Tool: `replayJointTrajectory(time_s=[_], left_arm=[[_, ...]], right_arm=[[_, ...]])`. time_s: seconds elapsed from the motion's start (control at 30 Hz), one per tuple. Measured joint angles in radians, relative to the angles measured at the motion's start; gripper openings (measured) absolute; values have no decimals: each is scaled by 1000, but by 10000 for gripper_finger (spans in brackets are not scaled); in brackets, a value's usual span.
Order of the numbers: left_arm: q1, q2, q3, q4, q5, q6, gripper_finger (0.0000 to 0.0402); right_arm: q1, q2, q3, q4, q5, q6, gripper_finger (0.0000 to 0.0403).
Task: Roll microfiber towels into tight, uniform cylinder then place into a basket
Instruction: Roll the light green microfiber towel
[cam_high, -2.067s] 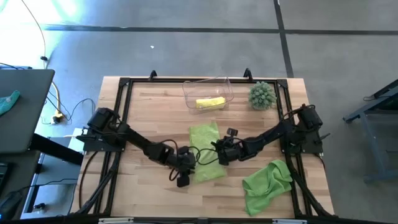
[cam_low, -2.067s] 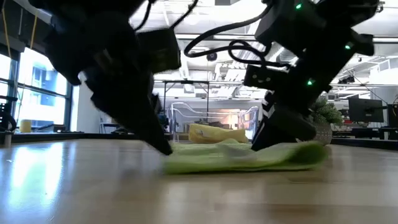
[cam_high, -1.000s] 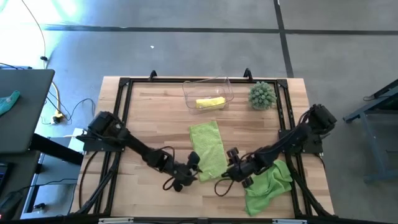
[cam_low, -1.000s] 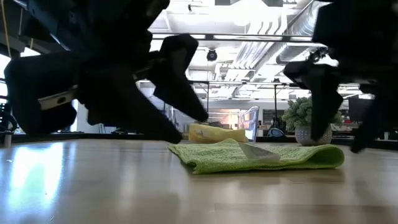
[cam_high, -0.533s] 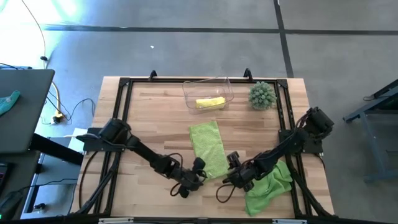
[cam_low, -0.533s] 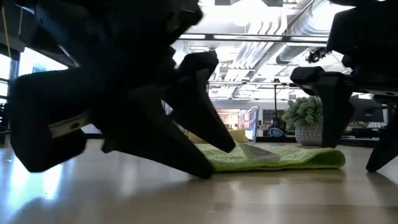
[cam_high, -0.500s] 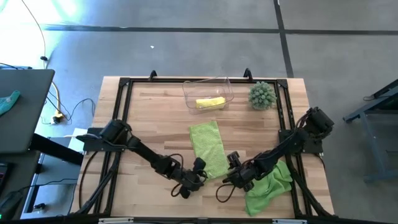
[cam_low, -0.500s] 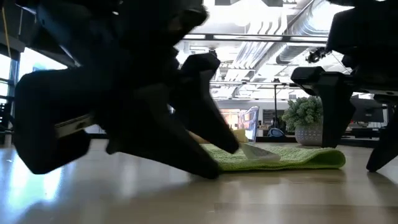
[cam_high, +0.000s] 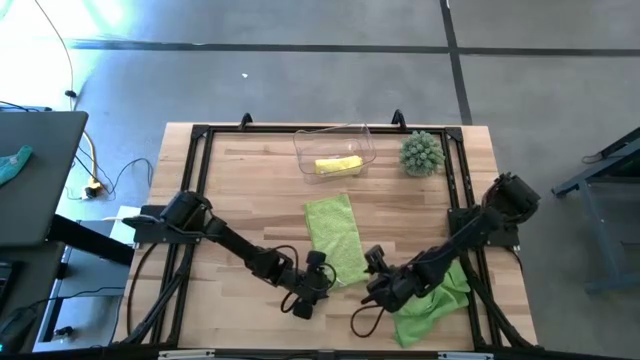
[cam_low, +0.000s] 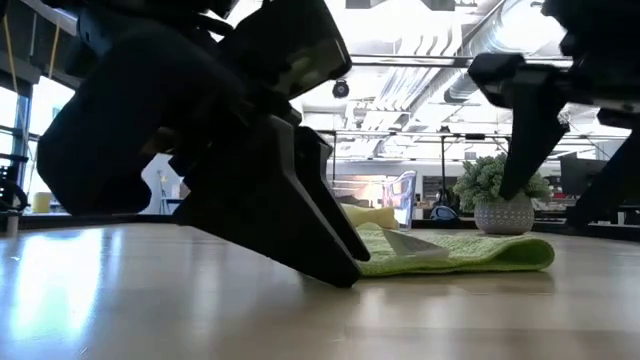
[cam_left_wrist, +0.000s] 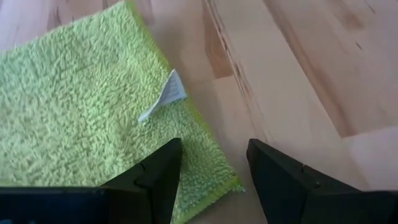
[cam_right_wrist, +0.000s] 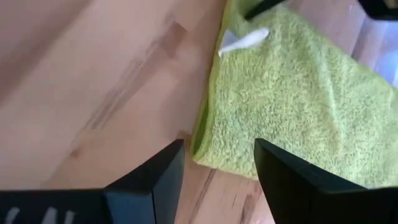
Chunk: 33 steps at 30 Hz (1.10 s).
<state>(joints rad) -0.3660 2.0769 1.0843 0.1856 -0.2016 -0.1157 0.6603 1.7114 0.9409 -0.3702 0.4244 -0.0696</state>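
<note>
The left gripper (cam_high: 318, 276) and right gripper (cam_high: 372, 275), both partly open, flank the flat lime green towel's (cam_high: 335, 238) near edge. Bare wood lies around them.

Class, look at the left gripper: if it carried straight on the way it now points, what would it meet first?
Most likely the near corner of the folded lime green towel, which lies just ahead of the left gripper and its open jaws. Depth is hard to judge; the wooden table beside that corner is close too.
</note>
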Motion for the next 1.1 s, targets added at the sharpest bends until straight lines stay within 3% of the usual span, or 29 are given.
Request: replayJointTrajectory(time_s=[0.33,0.6,0.77,0.97,1.1], left_arm=[[-2,1,-1,-1,-3,-79,177],[-25,5,38,-43,-80,-21,177],[-43,3,113,-203,-156,70,177],[-49,1,239,-524,-175,84,177],[-38,-1,238,-554,-138,83,177]], right_arm=[[-33,54,-38,82,-66,19,187],[-34,87,-37,88,-71,47,187],[-50,89,-38,85,-93,118,187],[-86,89,-38,86,-146,180,187],[-111,90,-39,107,-184,185,186]])
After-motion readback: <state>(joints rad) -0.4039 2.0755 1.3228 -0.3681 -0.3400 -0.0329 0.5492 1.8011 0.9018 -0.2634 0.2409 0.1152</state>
